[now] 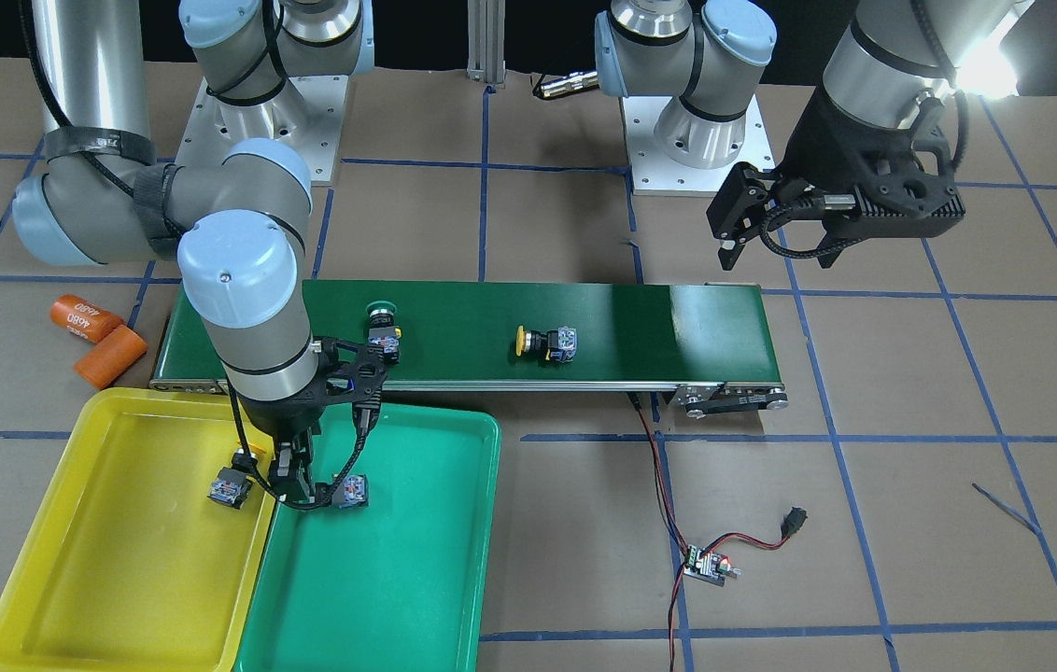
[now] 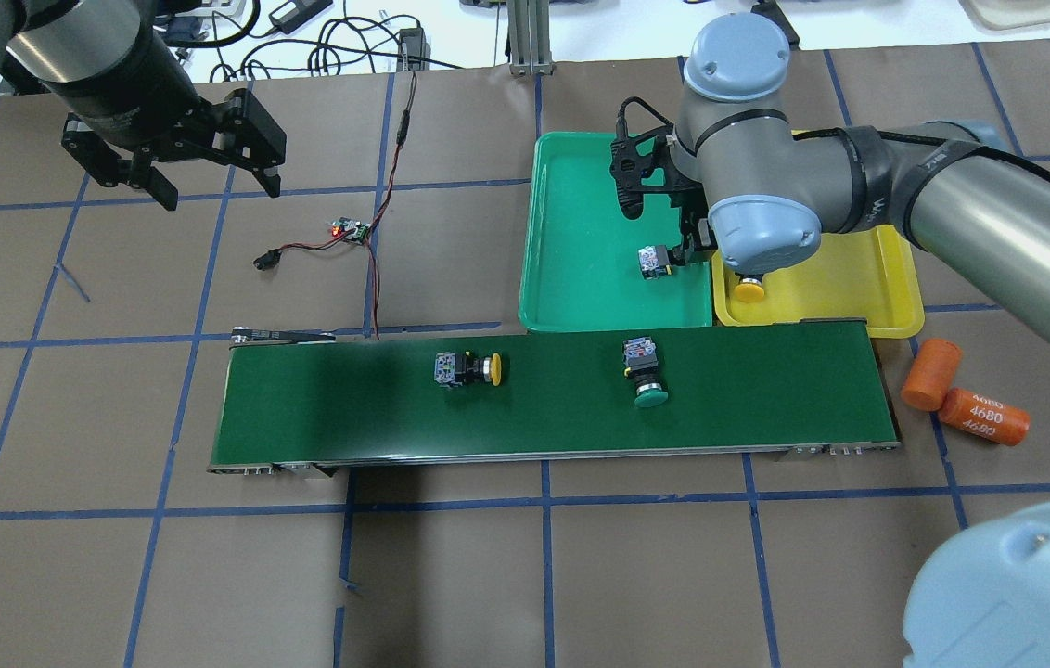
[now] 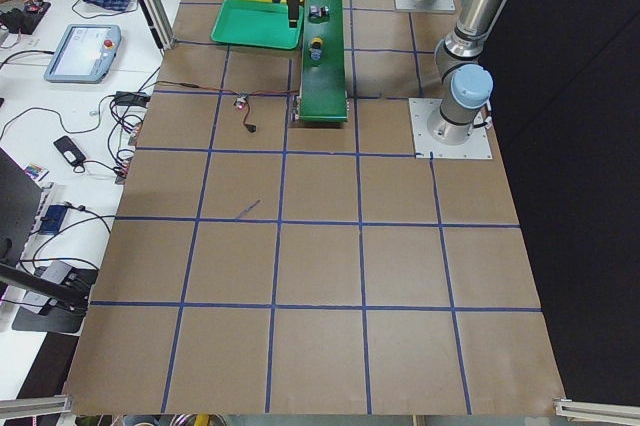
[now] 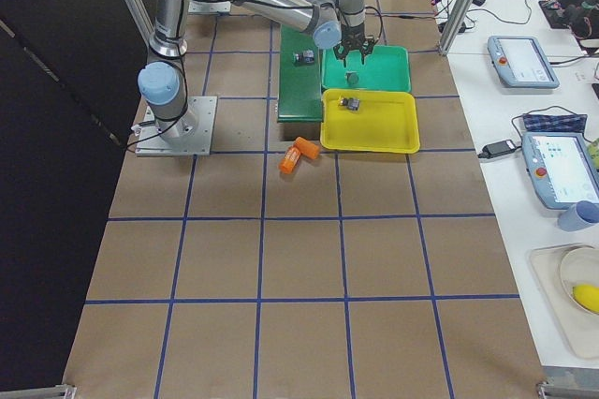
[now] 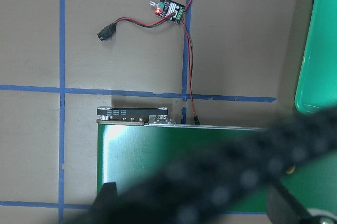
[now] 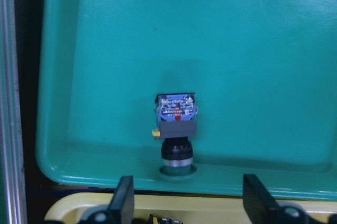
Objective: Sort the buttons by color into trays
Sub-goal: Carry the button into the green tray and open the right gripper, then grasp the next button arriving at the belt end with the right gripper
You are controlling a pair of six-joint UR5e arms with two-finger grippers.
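Right gripper [image 6: 188,196] fingers apart, empty, above the seam between teal tray [image 2: 581,186] and yellow tray [image 2: 859,269]. Green button [image 6: 176,129] lies in teal tray, cap at the wall. Yellow button [image 2: 748,290] in yellow tray. Second yellow button [image 2: 467,368] and second green button [image 2: 644,373] on conveyor belt [image 2: 349,408]. Left gripper [image 2: 214,184] spread, holding nothing.

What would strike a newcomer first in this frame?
Two bright trays stand out, the green tray and the yellow tray, side by side along the dark conveyor belt. The right gripper is open close to a button lying in the green one. A yellow button and a green button lie on the belt, and the left gripper hangs open over the table near the belt's opposite end.
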